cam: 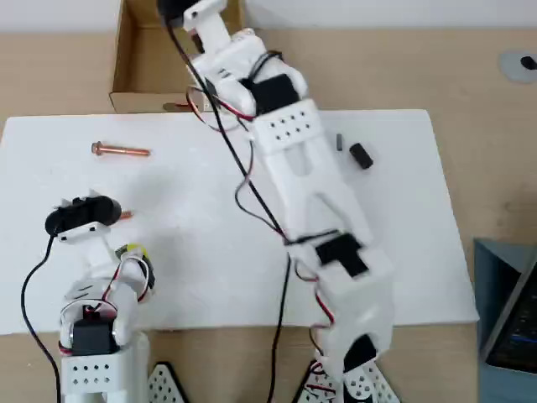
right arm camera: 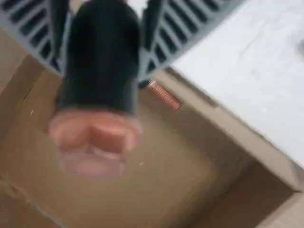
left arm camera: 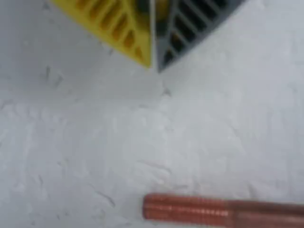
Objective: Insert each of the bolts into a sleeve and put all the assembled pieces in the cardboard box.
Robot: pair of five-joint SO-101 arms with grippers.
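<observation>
Copper-coloured, stiff and likely slick along its threads, a loose bolt (cam: 122,151) lies on the white sheet (cam: 403,277) covering the wooden counter (cam: 487,126) in the high view, well apart from the cardboard box (cam: 126,84) beyond the sheet's far edge. The tip of a second bolt (cam: 126,216) pokes out just beside the left hand (cam: 84,214). Two small dark pieces lie near the long right arm (cam: 310,176); the larger looks like a spare sleeve (cam: 361,156). The right hand (cam: 189,13) hangs over the box. In the left wrist view, the left hand (left arm camera: 153,64) is pressed together, tip to tip, on nothing, with the second bolt (left arm camera: 223,211) near it on the sheet. In the right wrist view, the right hand (right arm camera: 103,71) pinches a black held sleeve (right arm camera: 99,90) with a copper bolt head (right arm camera: 95,137) at its end, above the box's open inside. A further threaded copper end (right arm camera: 164,95) shows by the box wall; I cannot tell which piece it belongs to. Counted: at least three bolts, two likely sleeves, one box. Each bolt looks light and rigid, best pinched across the mid-shank.
</observation>
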